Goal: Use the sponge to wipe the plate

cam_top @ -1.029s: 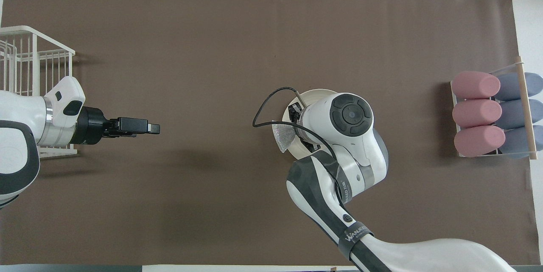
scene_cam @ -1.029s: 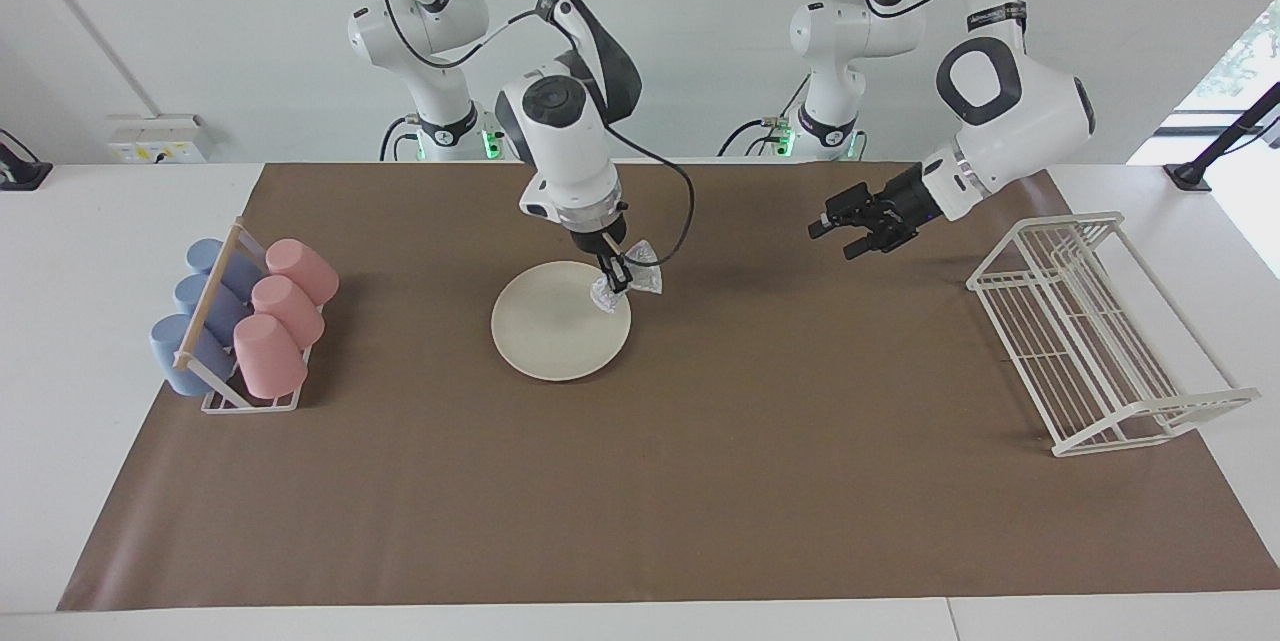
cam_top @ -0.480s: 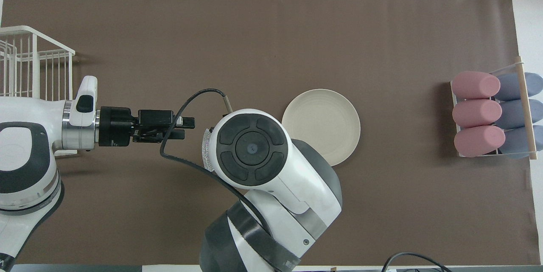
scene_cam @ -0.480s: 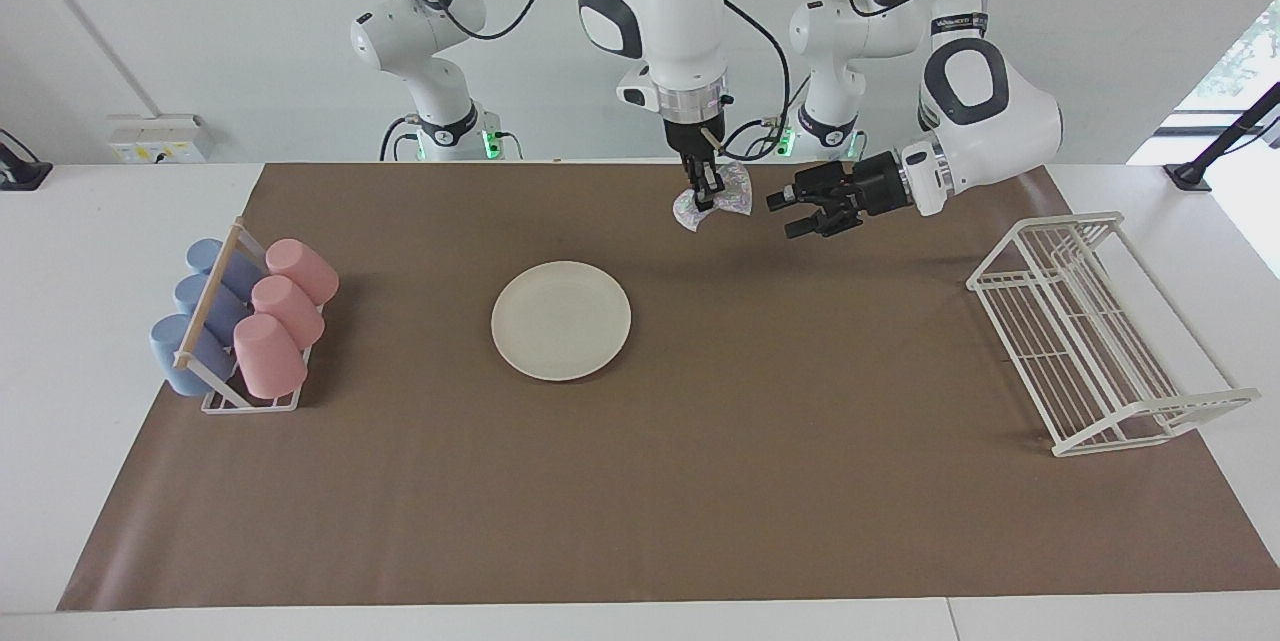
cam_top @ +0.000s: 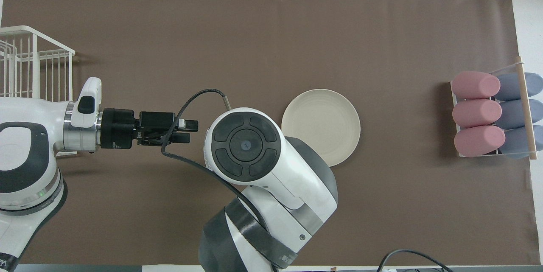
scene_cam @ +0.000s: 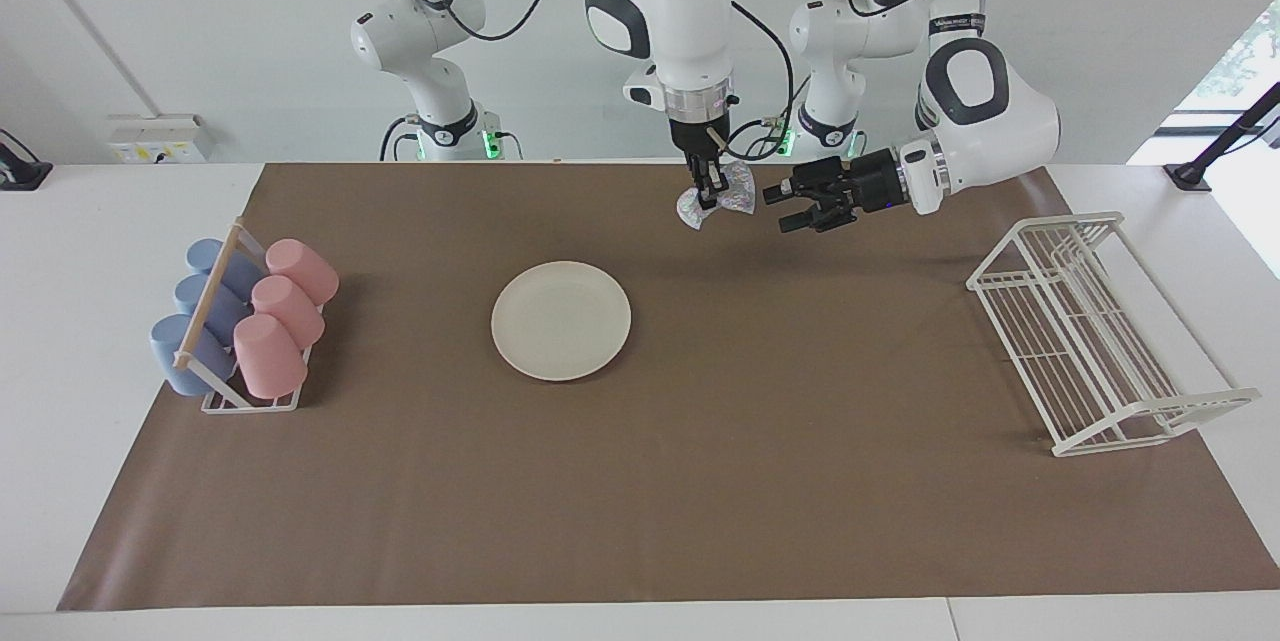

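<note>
The right gripper (scene_cam: 708, 198) pinches the floppy sponge (scene_cam: 730, 191) beside the open left gripper (scene_cam: 790, 205); a mistimed handover could drop it short of the plate (scene_cam: 560, 320).

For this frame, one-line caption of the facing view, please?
Right gripper holds the sponge aloft beside the open left gripper; plate lies bare.

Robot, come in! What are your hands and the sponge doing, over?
Right gripper shut on sponge, raised over the mat. Left gripper open beside it, empty. Plate bare on mat, nothing blocking.
</note>
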Motion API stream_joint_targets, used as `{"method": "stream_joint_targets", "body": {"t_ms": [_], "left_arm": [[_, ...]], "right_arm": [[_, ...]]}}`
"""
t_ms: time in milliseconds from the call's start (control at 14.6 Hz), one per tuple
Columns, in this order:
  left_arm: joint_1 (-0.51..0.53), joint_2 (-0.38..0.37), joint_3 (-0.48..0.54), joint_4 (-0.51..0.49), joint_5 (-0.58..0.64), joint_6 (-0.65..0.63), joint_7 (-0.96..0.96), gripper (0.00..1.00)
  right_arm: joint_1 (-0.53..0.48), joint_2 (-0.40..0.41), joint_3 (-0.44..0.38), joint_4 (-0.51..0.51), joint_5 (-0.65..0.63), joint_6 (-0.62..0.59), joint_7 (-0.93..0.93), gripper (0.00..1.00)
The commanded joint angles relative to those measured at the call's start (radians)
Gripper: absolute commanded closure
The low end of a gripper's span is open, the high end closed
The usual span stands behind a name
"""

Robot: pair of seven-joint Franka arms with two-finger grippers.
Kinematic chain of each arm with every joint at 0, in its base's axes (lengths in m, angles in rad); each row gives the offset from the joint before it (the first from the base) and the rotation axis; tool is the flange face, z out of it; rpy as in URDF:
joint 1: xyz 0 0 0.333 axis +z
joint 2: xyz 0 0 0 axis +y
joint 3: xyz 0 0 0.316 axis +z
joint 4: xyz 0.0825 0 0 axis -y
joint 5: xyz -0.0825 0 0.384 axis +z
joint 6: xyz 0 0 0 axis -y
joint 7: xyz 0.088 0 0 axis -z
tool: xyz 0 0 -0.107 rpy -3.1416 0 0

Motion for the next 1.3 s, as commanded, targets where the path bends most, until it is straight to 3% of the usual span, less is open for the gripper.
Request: {"method": "stream_joint_targets", "body": {"t_ms": [0,137,274,343,411,480,1097,1166,1234], "left_arm": [[-0.042,-0.011,0.011,-0.014,-0.028,0.021,0.048,0.02],[-0.042,-0.012,0.013,-0.018,-0.026,0.013,0.059,0.07],[-0.042,-0.011,0.013,-0.018,-0.026,0.013,0.059,0.27],[-0.042,-0.011,0.013,-0.018,-0.026,0.012,0.059,0.50],[-0.042,-0.011,0.013,-0.018,-0.025,0.012,0.059,0.80],[-0.046,-0.012,0.013,-0.018,-0.026,0.012,0.056,1.00],[-0.048,-0.015,0.014,-0.020,-0.026,0.003,0.032,1.00],[-0.047,-0.015,0.014,-0.021,-0.026,0.000,0.030,1.00],[-0.044,-0.015,0.014,-0.020,-0.026,-0.010,0.030,1.00]], "right_arm": [[-0.006,0.015,0.006,0.029,-0.016,-0.024,0.014,1.00],[-0.008,0.015,0.007,0.029,-0.016,-0.024,0.014,1.00],[-0.008,0.015,0.006,0.029,-0.016,-0.024,0.014,1.00],[-0.008,0.015,0.007,0.029,-0.016,-0.024,0.014,1.00],[-0.008,0.015,0.006,0.029,-0.014,-0.024,0.014,1.00],[-0.009,0.015,0.007,0.029,-0.014,-0.024,0.014,1.00],[-0.022,0.015,0.006,0.030,-0.014,-0.024,0.005,1.00],[-0.026,0.015,0.007,0.029,-0.016,-0.018,-0.001,0.94],[-0.025,0.011,0.006,0.023,-0.016,-0.016,-0.027,0.64]]}}
